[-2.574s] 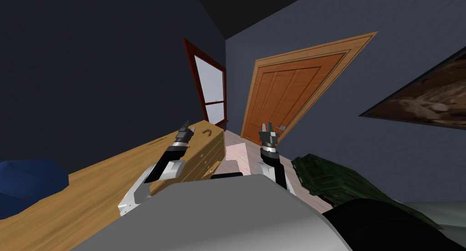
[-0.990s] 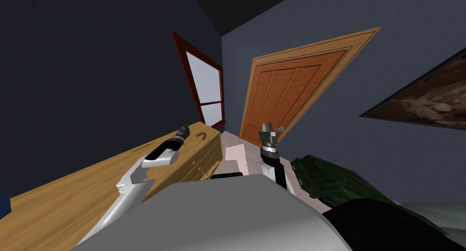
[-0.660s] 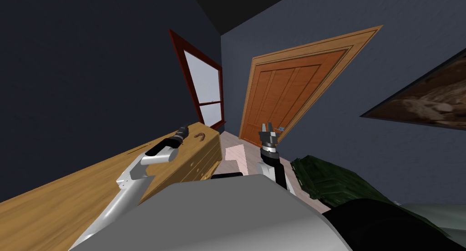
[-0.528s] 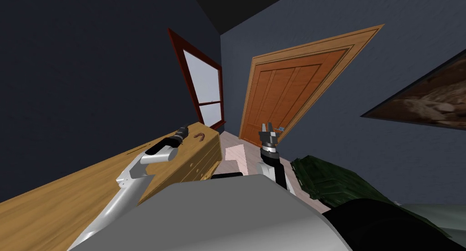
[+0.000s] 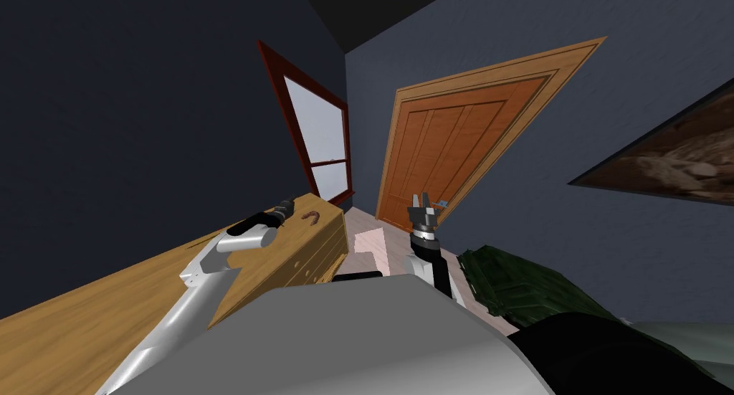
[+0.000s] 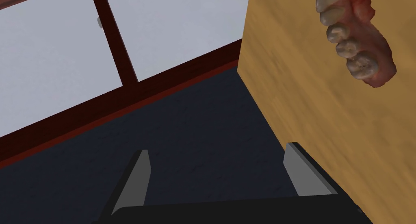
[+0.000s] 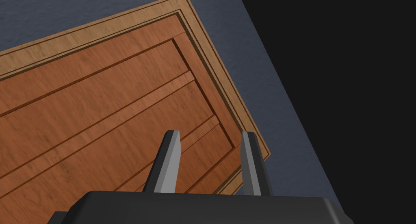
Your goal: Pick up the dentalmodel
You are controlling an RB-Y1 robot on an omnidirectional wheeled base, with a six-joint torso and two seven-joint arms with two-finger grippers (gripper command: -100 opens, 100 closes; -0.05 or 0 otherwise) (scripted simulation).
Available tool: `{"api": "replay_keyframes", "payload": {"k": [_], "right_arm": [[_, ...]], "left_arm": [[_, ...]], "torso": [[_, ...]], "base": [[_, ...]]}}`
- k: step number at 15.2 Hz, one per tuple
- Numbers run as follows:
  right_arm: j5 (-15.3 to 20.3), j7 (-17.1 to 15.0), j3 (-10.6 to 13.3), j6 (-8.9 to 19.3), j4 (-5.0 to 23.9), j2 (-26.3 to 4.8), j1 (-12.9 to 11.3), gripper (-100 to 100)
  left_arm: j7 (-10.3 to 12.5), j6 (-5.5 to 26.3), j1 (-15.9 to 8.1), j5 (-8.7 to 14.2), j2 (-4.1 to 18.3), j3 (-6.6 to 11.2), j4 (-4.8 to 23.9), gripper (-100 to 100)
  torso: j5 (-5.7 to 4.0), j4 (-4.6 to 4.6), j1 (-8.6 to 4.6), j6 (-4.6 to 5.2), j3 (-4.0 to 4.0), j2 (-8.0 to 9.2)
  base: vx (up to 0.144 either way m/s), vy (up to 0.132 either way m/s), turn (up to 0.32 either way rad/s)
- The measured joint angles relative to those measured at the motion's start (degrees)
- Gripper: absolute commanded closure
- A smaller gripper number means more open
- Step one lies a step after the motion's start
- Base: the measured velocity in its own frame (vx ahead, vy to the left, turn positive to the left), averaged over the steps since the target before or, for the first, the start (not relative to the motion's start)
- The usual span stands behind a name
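Note:
The dental model (image 5: 312, 216), a reddish-brown arch of gums with grey teeth, lies on the far end of a wooden dresser's top (image 5: 315, 247). My left gripper (image 5: 287, 207) hovers over that top just short of the model, arm stretched out. In the left wrist view the model (image 6: 357, 42) lies ahead and off to one side of the left gripper (image 6: 215, 152), which is open with nothing between its fingers; one finger is near the dresser top's edge (image 6: 325, 112). My right gripper (image 5: 421, 197) is held up beside the dresser, with a narrow empty gap between its fingers (image 7: 211, 133).
A red-framed window (image 5: 319, 140) is in the dark wall behind the dresser's end. An orange panelled door (image 5: 451, 147) stands ahead. A dark green object (image 5: 523, 283) lies on the floor to the right, under a framed picture (image 5: 674, 154).
My left arm has stretched forward along the dresser top, bringing its gripper closer to the model. The head view has shifted a little. The right arm has not moved.

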Motion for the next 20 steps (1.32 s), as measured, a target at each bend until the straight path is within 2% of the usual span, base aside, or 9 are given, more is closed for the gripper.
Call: {"api": "replay_keyframes", "payload": {"k": [10, 20], "right_arm": [[0.0, 0.0, 0.0, 0.0, 0.0, 0.0, 0.0, 0], [0.0, 0.0, 0.0, 0.0, 0.0, 0.0, 0.0, 0]], "left_arm": [[-2.25, 10.25, -3.19, 3.15, 1.63, 2.16, 2.98, -100], [-4.85, 21.33, -6.88, 7.23, 3.5, 4.91, 6.53, -100]], "torso": [[0.01, 0.01, 0.07, -0.01, 0.04, 0.08], [0.01, 0.01, 0.05, -0.01, 0.03, 0.05]], "base": [[0.028, -0.016, -0.01], [0.038, -0.02, -0.012]]}}
